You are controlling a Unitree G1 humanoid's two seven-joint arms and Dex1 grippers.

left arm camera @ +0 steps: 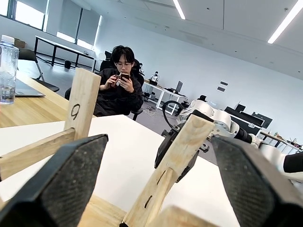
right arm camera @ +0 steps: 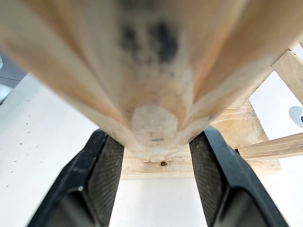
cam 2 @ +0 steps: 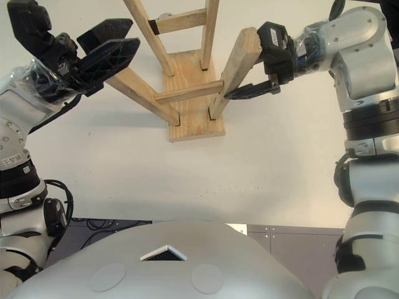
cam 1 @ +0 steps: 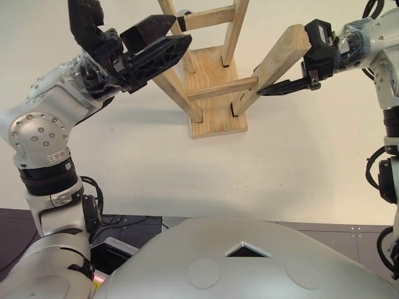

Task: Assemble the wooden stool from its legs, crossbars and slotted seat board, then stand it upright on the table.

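On the white table (cam 1: 156,162) the stool stands upside down, its seat board (cam 1: 218,121) flat. Your right end effector (cam 1: 274,78) clamps the near right leg (cam 1: 283,53). Your left end effector (cam 1: 177,32) is wide open by the near left leg (cam 1: 181,93). Press straight into the slot, without twisting.

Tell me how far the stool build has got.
Done: four legs, joined by two crossbars, stand in the seat board, which lies flat on the table. In hand: the right end effector clamps the near right leg; the left end effector is open beside the near left leg. Left: turn the stool over onto its legs.
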